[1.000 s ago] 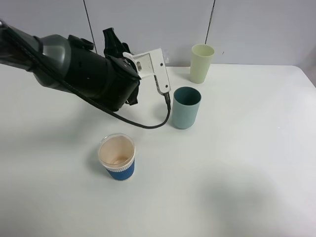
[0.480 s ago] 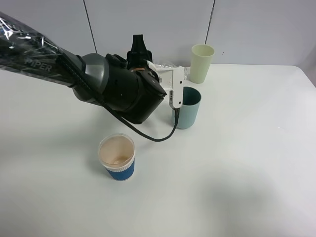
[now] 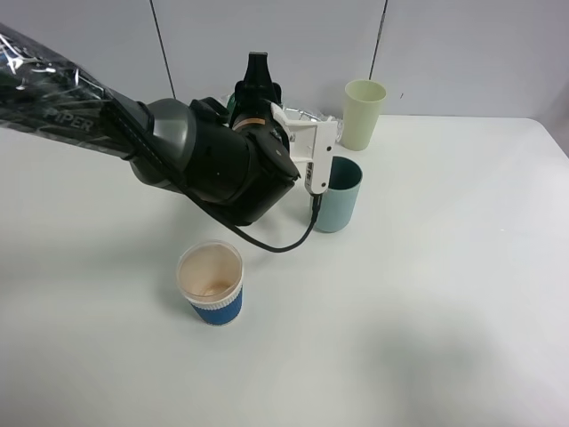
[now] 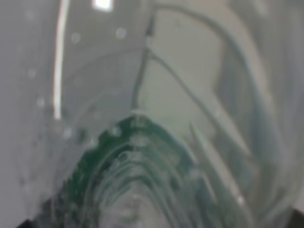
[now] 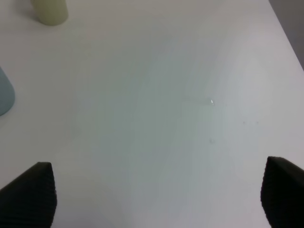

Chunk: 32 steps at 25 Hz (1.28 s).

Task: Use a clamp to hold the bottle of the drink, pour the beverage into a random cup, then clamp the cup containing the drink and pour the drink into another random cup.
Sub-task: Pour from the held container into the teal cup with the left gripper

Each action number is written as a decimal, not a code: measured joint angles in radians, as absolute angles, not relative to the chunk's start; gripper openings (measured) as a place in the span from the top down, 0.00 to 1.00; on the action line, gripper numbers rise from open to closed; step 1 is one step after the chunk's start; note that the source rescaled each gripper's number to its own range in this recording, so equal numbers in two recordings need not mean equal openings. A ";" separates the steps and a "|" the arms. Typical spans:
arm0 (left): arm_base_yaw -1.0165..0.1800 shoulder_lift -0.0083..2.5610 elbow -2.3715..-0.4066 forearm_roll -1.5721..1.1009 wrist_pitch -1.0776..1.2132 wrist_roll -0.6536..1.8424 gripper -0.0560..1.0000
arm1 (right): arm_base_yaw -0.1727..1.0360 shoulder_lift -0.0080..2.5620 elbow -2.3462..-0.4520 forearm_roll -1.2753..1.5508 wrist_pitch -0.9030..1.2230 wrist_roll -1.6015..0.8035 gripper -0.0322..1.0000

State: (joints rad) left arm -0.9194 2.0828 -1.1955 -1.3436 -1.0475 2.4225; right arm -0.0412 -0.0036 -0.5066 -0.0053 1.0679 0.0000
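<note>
My left gripper (image 3: 258,87) is shut on a clear plastic drink bottle (image 3: 305,115), tilted and mostly hidden behind the wrist, just behind and above the teal cup (image 3: 336,193). The left wrist view is filled by the bottle (image 4: 142,118), blurred, with a green part low down. A pale green cup (image 3: 363,114) stands at the back. A blue paper cup (image 3: 211,283) with a tan inside stands nearer the front. My right gripper (image 5: 156,199) is open and empty above bare table; it does not show in the exterior view.
The white table (image 3: 444,294) has its back edge against a grey wall. In the right wrist view the pale green cup (image 5: 50,10) and the edge of the teal cup (image 5: 4,97) show at one side.
The left arm has swung right and rolled its wrist, bringing the bottle from the back left up to the teal cup. The cups have not moved.
</note>
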 joint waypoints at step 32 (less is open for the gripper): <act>-0.919 2.086 -1.194 -1.300 -1.154 2.509 0.89 | -0.041 -0.004 -0.507 -0.005 1.068 0.000 0.41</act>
State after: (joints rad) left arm -0.9194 2.0859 -1.1936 -1.2999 -1.1544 2.5090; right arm -0.0412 -0.0036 -0.5066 -0.0053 1.0679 0.0000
